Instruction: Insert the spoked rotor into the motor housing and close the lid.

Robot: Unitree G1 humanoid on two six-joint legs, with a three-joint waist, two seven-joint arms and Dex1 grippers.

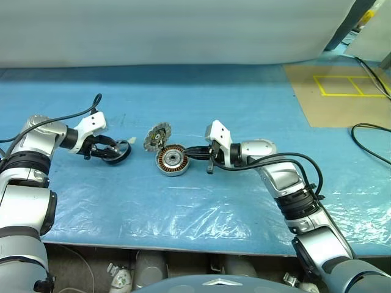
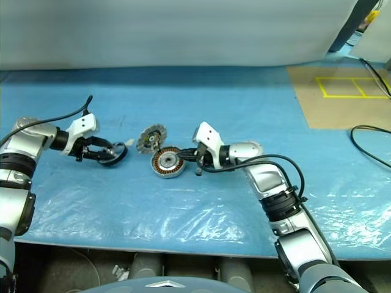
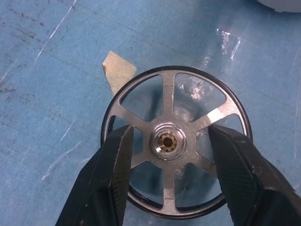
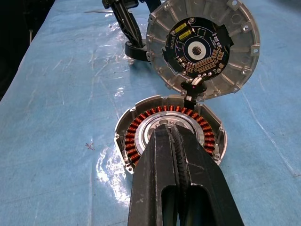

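1. Blue plastic-covered table (image 1: 201, 201), a white sheet behind it, a brown patch with yellow tape (image 1: 342, 85) at far right.
2. Motor housing (image 1: 171, 160) sits mid-table, copper windings up. The lid (image 1: 157, 137) stands tilted open at its far edge, apparently hinged to it (the right wrist view shows a circuit board on the lid's inner face).
3. Spoked rotor (image 3: 176, 141) lies flat on the table well to the left of the housing, not yet inserted. A small scrap of tape (image 3: 118, 70) lies just beside its rim.
4. Left gripper (image 3: 169, 141) hangs over the rotor with fingers apart, 1 on each side of the hub, above the spokes. No grip yet; whether the tips touch is unclear.
5. Right gripper (image 4: 176, 141) has fingers pressed together, empty, tips over the housing; contact cannot be told.
6. Handling judgement: the rotor looks thin, light, stiff metal with a smooth and likely slippery rim. It lies flat, so pinching across the hub or 1 spoke seems surer than taking the rim.
7. The slim spokes could bend if squeezed hard, and the windings and board look fragile, so set it in gently.
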